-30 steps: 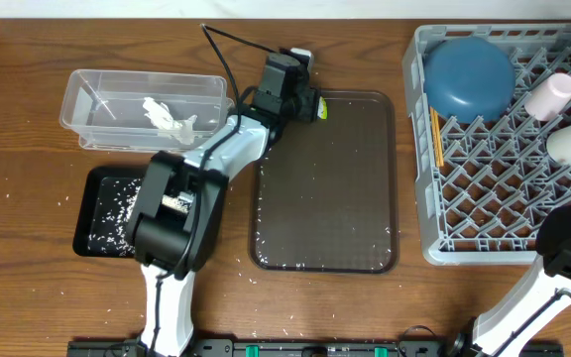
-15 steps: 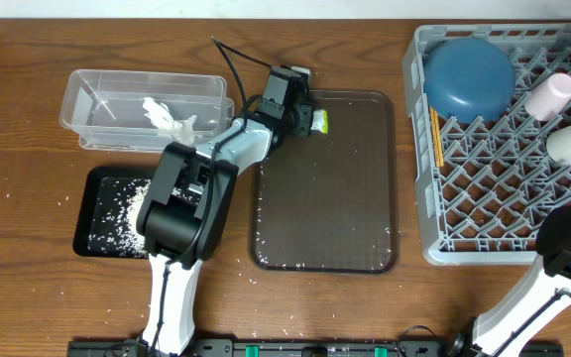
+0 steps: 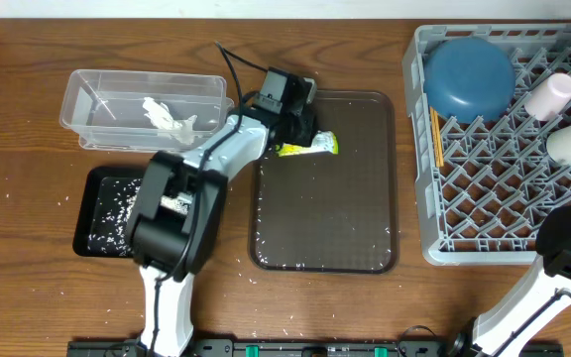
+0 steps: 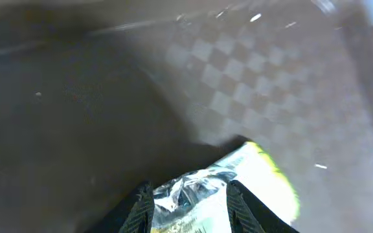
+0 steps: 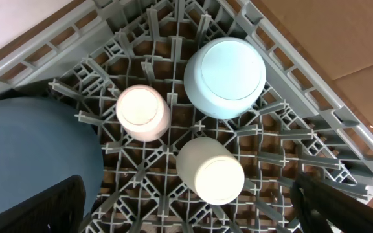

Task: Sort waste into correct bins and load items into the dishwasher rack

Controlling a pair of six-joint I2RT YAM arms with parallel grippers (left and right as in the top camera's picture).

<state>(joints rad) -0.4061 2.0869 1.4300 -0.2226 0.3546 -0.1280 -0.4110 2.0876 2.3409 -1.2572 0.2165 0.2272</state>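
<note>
My left gripper (image 3: 296, 131) (image 4: 190, 210) is shut on the yellow-green snack wrapper (image 3: 313, 146) (image 4: 241, 184) over the far left part of the brown tray (image 3: 335, 218). The wrapper sticks out to the right of the fingers (image 4: 141, 208). The grey dishwasher rack (image 3: 494, 198) holds the dark-blue bowl (image 3: 469, 74), the chopsticks (image 3: 436, 134) and pink (image 5: 142, 111), light-blue (image 5: 225, 76) and white (image 5: 210, 169) cups. My right gripper (image 5: 190, 207) hangs open above these cups. The clear tub (image 3: 92, 94) holds the crumpled napkin (image 3: 167, 117). Rice (image 3: 117, 203) lies in the black tray (image 3: 85, 233).
Loose rice grains are scattered on the wooden table (image 3: 28, 178) around the black tray and along the brown tray's near edge. The right arm's base (image 3: 568, 248) stands in front of the rack's near left part. A black cable (image 3: 228, 55) trails behind the left arm.
My left gripper closed on the snack wrapper and pulled it from the brown tray's far edge toward me, turning it sideways. The right arm has not moved.
</note>
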